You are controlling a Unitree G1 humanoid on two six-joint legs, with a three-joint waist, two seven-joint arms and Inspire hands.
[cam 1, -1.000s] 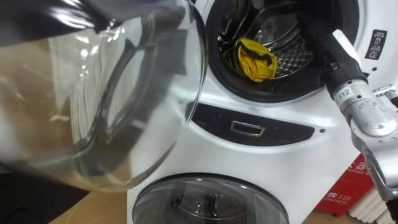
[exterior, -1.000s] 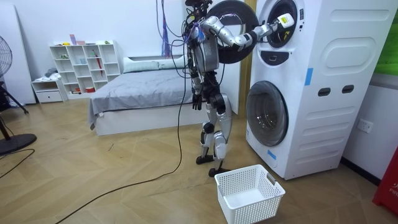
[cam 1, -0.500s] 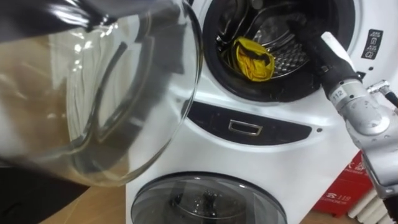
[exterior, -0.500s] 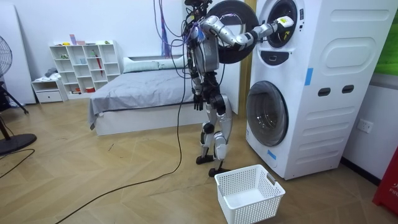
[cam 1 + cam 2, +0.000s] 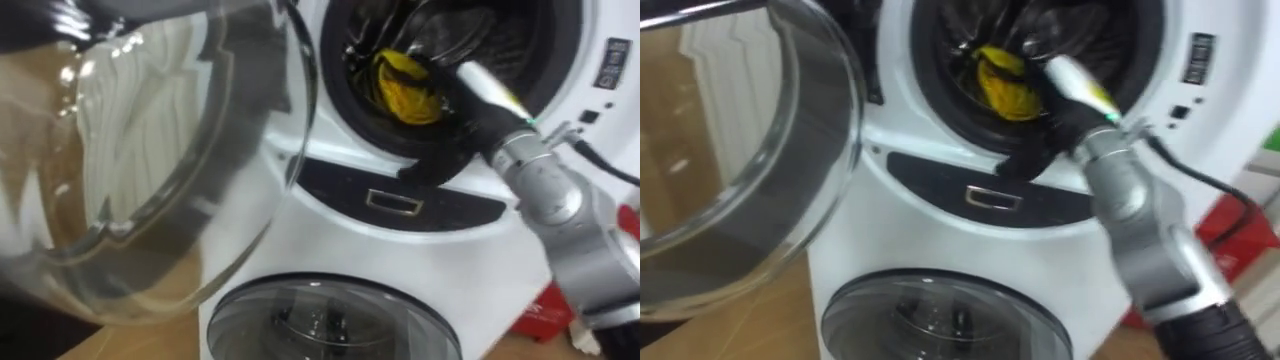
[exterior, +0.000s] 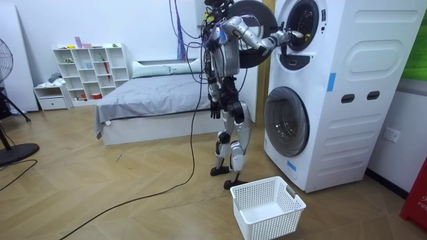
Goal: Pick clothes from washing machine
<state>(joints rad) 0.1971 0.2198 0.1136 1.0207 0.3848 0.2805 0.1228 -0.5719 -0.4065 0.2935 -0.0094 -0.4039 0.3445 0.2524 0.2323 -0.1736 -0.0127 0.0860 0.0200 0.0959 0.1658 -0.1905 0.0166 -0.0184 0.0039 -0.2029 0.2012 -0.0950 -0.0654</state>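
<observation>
Since right hand (image 5: 440, 62) sits at the mouth of the white washer's dark round drum (image 5: 345, 110) by crumpled yellow cloth (image 5: 400, 88), fingers unreadable, wrap cloth fully before pulling clear of rim.

Silver forearm, black right hand (image 5: 438, 56)

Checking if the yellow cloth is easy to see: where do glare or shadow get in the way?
Left eye view: bright reflections streak the open glass door, well clear of the yellow cloth, which stands out against the dark drum. Right eye view: likewise. Room view: evenly lit room, drum opening dark.
</observation>
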